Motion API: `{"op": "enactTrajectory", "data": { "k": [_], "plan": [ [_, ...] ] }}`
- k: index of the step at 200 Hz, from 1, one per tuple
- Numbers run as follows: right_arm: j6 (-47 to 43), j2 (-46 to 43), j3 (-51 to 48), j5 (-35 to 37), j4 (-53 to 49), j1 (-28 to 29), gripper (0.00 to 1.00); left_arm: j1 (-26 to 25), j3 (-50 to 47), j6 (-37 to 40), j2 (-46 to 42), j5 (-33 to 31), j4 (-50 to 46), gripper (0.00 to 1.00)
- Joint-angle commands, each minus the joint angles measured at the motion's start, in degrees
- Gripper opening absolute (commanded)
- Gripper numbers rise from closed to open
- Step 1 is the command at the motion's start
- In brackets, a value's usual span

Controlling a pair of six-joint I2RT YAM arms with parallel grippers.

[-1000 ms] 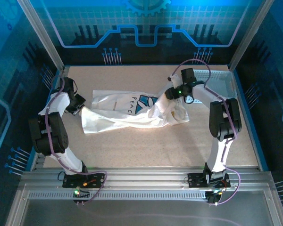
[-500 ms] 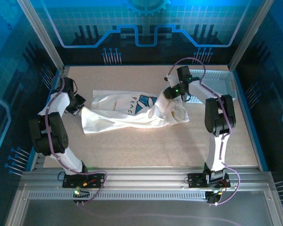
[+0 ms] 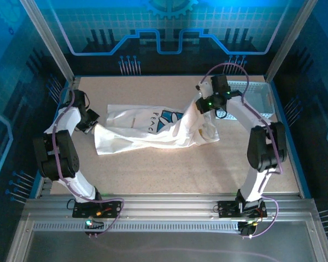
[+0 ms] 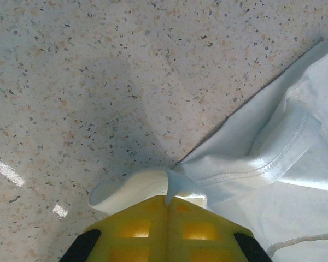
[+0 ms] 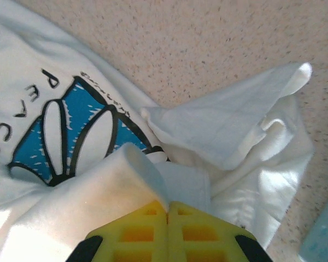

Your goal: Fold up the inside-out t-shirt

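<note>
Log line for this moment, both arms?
left fingers: shut on t-shirt edge | right fingers: shut on t-shirt fold | t-shirt: bunched on table

the top view looks down on the table [image 3: 169,169] from its near edge; both wrist views sit close over the t-shirt [image 3: 142,136].

The top view is dim and blue-tinted, dark in the corners, with a cyan glow along the upper edge. The tabletop [image 3: 153,169] is evenly lit and shadows are faint. In the left wrist view a soft grey shadow crosses the centre, with two white glints lower left. In the right wrist view the t-shirt [image 5: 235,125] blows out white at lower left and right.
</note>
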Motion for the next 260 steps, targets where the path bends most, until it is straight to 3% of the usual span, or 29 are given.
{"op": "enactTrajectory", "data": {
  "k": [1, 67, 124, 157, 187, 260],
  "plan": [
    [3.3, -6.8, -2.9, 1.0, 1.0, -0.8, 0.0, 0.8, 1.8, 0.1, -2.9, 1.6, -1.9, 0.0],
    [17.0, -20.3, -7.9, 2.1, -9.8, -1.6, 0.0, 0.8, 1.8, -0.1, -7.7, 3.4, -1.8, 0.0],
    [26.2, -23.0, -22.9, 3.3, -14.6, -0.5, 0.04, 0.8, -0.9, 0.3, -9.0, 3.5, -1.3, 0.0],
    [28.7, -26.6, -29.9, 6.0, -14.2, -0.7, 0.07, 0.8, -1.1, 0.4, -9.1, 3.4, -1.0, 0.0],
    [30.4, -26.1, -35.1, 2.2, -10.5, -0.9, 0.09, 0.8, -0.7, 0.2, -8.9, 3.6, -1.0, 0.0],
    [32.9, -23.0, -39.7, 0.0, -3.6, -1.3, 0.24, 0.8, -0.6, 0.7, -8.6, 2.9, -1.4, 0.0]
  ]
}}
